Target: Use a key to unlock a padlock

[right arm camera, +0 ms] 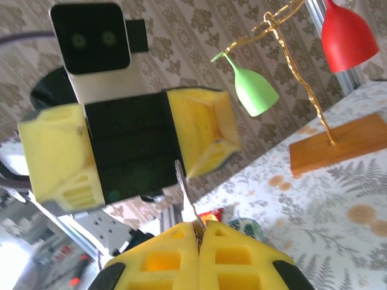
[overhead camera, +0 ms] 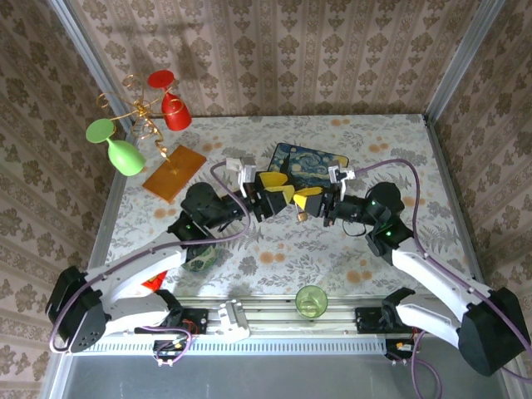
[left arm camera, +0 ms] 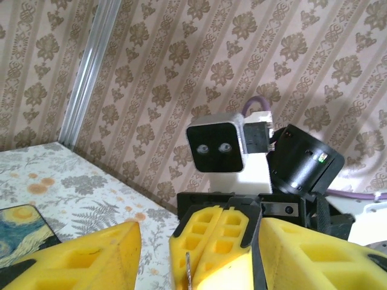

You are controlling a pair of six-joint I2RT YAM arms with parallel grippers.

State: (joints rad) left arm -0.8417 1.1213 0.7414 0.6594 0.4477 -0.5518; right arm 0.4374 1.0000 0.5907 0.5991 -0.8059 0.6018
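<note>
The padlock (overhead camera: pixel 301 217) shows from above as a small brass speck over mid-counter (overhead camera: pixel 274 258), just beside the right hand (overhead camera: pixel 301 202) and in front of the starry box (overhead camera: pixel 312 164), with the left hand (overhead camera: pixel 281 189) facing it. The left wrist camera has its own left hand (left arm camera: pixel 196 241) spread wide around the right hand (left arm camera: pixel 222 235). In the right wrist view, the right hand (right arm camera: pixel 198 232) is clenched on a thin silver piece (right arm camera: pixel 184 190); I cannot tell whether it is shackle or key.

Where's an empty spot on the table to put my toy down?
Bare tablecloth lies right of the starry-night box, in the far right corner, and between the green cup and the middle, where left gripper and right gripper crowd together.
</note>
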